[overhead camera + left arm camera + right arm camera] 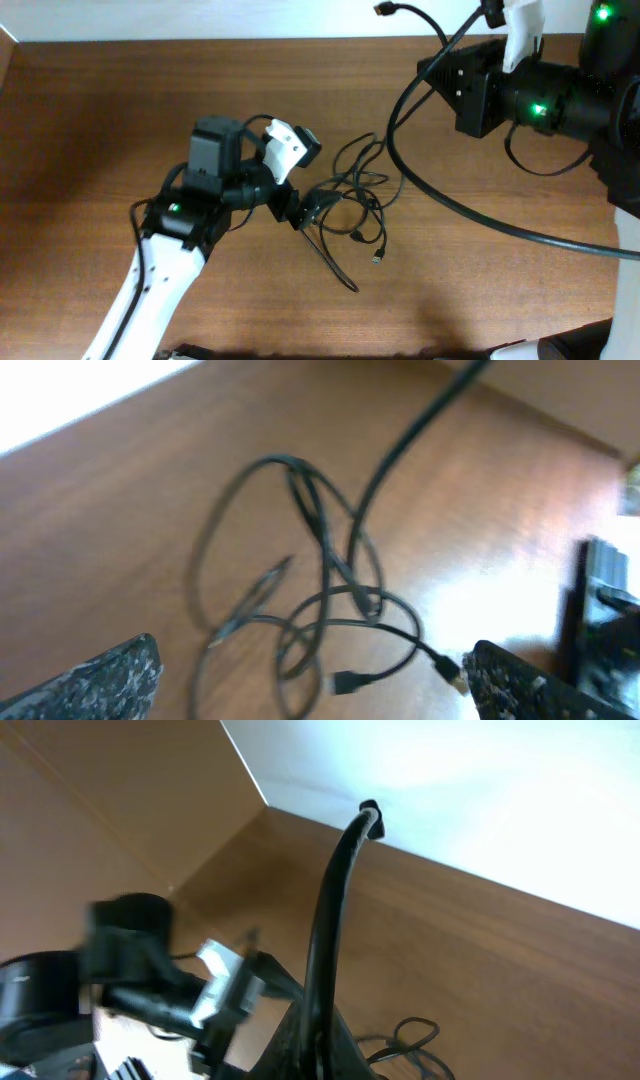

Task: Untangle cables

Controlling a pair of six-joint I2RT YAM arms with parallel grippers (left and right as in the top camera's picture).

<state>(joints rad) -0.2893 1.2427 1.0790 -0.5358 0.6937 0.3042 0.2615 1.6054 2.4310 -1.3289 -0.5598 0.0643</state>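
Observation:
The cables (358,192) lie as a loose tangle of thin black loops on the wooden table (120,110), with a small plug (378,258) at the front. My left gripper (306,210) is open at the tangle's left edge. In the left wrist view its fingers (310,695) straddle the loops (330,590), a black plug (345,682) and a gold-tipped plug (455,670). My right gripper (440,72) is raised at the back right. In the right wrist view it (335,1050) looks shut on a black cable (335,910) that rises to a plug end (383,10).
A long black cable (480,215) sweeps from the right arm above the table to the right edge. The left arm's white link (150,290) comes in from the front left. A pale wall (200,18) borders the table's far edge.

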